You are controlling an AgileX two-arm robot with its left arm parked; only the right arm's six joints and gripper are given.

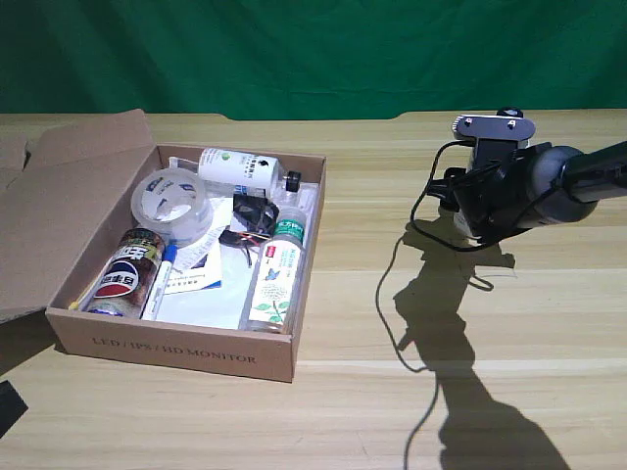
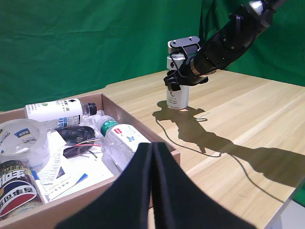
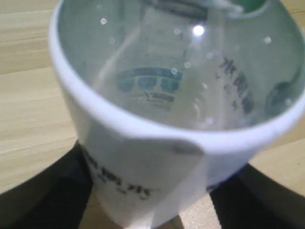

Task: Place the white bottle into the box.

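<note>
Pale wooden table (image 1: 470, 392) before a green cloth backdrop (image 1: 313, 49). Exterior view: wide shallow brown cardboard box (image 1: 176, 354), flap open, lettered on its front wall, stands at this view's left. It is already part-filled with, among other things, a white bottle with a round green logo (image 1: 240, 168) lying along the back wall and a clear green-capped bottle (image 1: 274, 279) lying beside the right wall. The black right arm (image 1: 529, 191) reaches in from this view's right, wrist bent down towards the table, well apart from the box; the task's bottle is hidden behind it here. Left wrist view: frosted white cylindrical plastic bottle (image 2: 177, 98) stands upright on the bare table outside the box, long axis vertical, with the right gripper (image 2: 180, 81) closed in round its middle from the side. Right wrist view: the white bottle (image 3: 143, 157) fills the frame, dark fingers (image 3: 43, 195) lying against it on both sides, so the grip appears closed on the bottle. Judgement: the coming move turns on carrying the bottle sideways towards the exterior view's left, over the near wall of the box; free space inside looks scant.
</note>
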